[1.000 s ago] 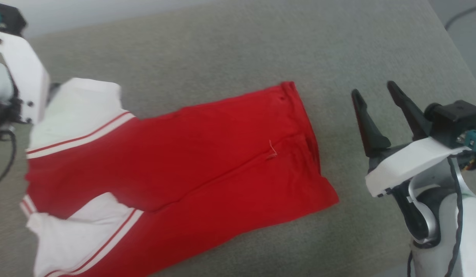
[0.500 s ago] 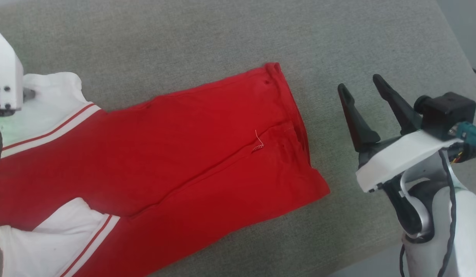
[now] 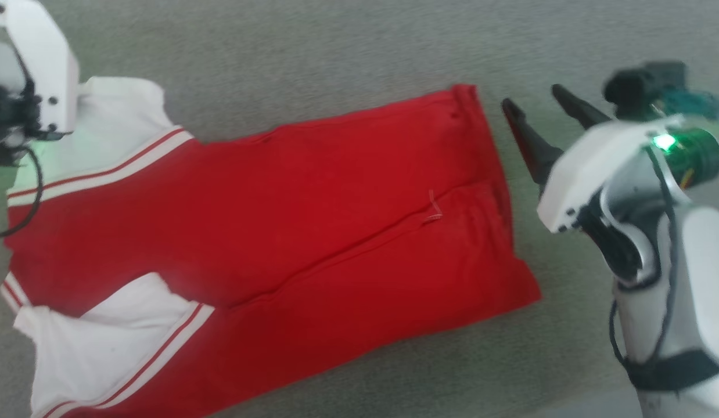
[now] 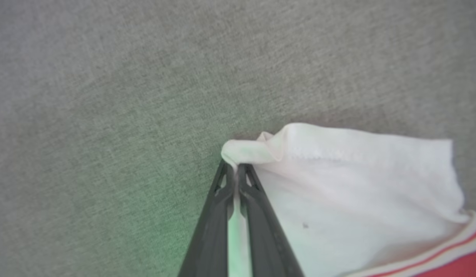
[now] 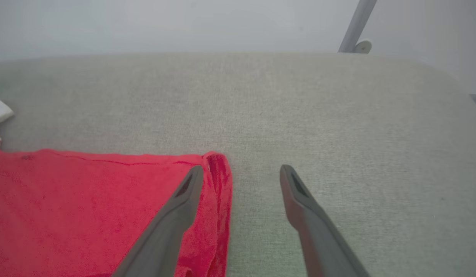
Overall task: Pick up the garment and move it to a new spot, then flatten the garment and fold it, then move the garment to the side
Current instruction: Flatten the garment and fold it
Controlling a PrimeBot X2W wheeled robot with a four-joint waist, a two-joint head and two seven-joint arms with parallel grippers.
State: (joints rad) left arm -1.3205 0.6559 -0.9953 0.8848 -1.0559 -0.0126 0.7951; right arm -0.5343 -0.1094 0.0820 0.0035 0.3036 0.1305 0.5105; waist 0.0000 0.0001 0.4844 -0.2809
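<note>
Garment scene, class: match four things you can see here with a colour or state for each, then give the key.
Things:
1. left gripper
2. right gripper
3. sleeve
4. surface

Colour or state:
A. open, holding nothing
B. grey
C. shut on the sleeve
D. white

Pairs: 1-C, 2-A, 3-D, 4-B
</note>
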